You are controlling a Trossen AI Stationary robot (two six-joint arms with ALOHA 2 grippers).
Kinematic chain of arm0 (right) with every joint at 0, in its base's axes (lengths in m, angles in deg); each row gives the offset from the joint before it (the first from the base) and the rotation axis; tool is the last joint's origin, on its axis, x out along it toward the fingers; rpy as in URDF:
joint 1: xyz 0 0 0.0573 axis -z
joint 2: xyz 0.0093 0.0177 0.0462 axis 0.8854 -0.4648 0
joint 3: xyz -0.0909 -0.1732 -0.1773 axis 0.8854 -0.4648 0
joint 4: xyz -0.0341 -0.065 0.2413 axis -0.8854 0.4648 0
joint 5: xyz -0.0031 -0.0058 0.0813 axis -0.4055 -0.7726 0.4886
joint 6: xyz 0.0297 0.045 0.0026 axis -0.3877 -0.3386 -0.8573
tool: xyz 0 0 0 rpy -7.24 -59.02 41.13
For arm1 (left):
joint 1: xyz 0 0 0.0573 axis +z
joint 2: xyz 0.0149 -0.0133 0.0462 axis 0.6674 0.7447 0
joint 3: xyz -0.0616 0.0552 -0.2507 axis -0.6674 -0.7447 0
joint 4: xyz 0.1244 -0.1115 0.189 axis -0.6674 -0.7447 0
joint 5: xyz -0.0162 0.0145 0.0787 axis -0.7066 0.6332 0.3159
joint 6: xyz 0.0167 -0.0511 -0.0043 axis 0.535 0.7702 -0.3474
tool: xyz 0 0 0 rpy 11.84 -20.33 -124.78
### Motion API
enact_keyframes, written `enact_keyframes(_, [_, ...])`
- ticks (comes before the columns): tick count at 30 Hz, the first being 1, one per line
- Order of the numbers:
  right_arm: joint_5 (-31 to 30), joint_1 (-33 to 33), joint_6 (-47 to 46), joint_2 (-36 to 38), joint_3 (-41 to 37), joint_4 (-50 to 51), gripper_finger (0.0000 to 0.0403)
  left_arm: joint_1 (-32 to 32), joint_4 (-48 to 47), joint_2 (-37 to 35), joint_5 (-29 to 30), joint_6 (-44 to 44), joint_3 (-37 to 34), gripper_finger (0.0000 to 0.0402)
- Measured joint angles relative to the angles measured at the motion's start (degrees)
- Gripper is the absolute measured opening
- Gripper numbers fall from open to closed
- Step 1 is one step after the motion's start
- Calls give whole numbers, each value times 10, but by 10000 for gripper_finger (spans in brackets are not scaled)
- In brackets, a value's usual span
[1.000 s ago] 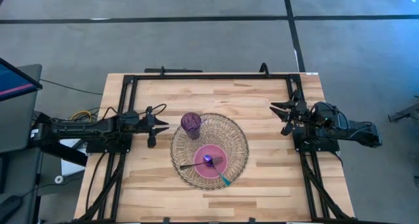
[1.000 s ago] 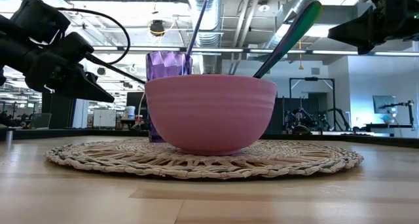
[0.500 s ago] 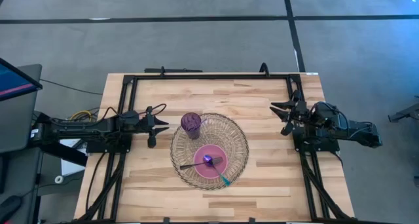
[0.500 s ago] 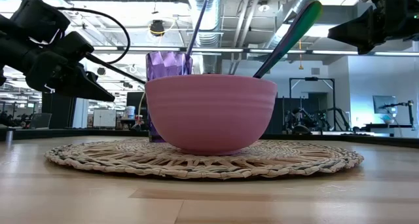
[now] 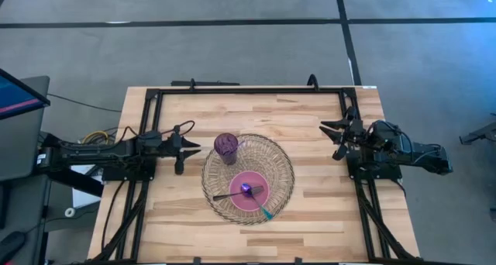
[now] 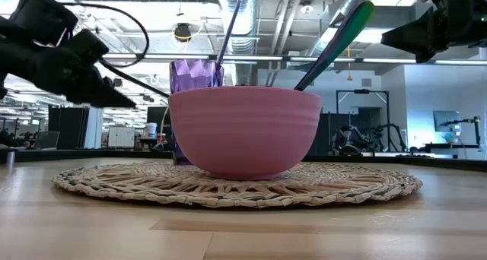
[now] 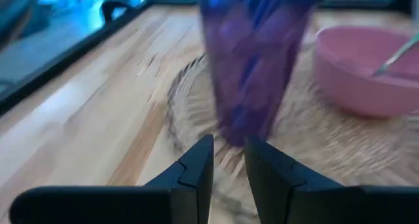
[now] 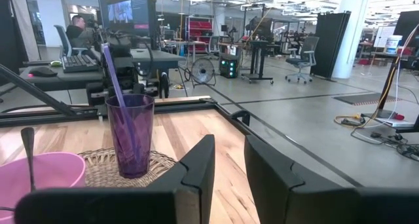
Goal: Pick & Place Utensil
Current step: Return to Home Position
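Observation:
A purple cup [image 5: 225, 147] stands on a round woven mat [image 5: 275, 160] and holds a thin purple utensil [image 6: 228, 32], which leans on the cup's rim. Next to it on the mat is a pink bowl [image 5: 248, 191]. A grey fork [image 5: 227, 196] and a green-handled utensil [image 6: 338, 39] rest in the bowl, leaning on its rim. My left gripper [image 5: 188, 149] hovers just left of the cup, pointing at it, fingers nearly together; its wrist view shows the cup [image 7: 252, 60] close ahead. My right gripper [image 5: 333, 137] waits above the table's right side, slightly open.
A black frame [image 5: 248, 90] runs along the table's far, left and right edges. Bare wood lies around the mat on all sides. A monitor [image 5: 19, 91] stands off the table's left edge. A person sits at a desk [image 8: 77, 27] in the room beyond.
My left gripper has risen a little and edged toward the purple cup. The cup, bowl and utensils have stayed where they were.

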Motion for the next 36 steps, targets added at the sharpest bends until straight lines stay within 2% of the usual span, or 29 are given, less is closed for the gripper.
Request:
enact_keyframes(8, [0, 0, 0, 0, 0, 0, 77, 0, 5, -91, -45, -18, 0, 88])
enact_keyframes(14, [0, 0, 0, 0, 0, 0, 77, 0, -1, -148, -49, -36, 0, 88])
enact_keyframes(20, [0, 0, 0, 0, 0, 0, 77, 0, -35, -148, -47, -30, 0, 88])
enact_keyframes(36, [0, 0, 0, 0, 0, 0, 77, 0, -35, -130, -48, -24, 0, 88])
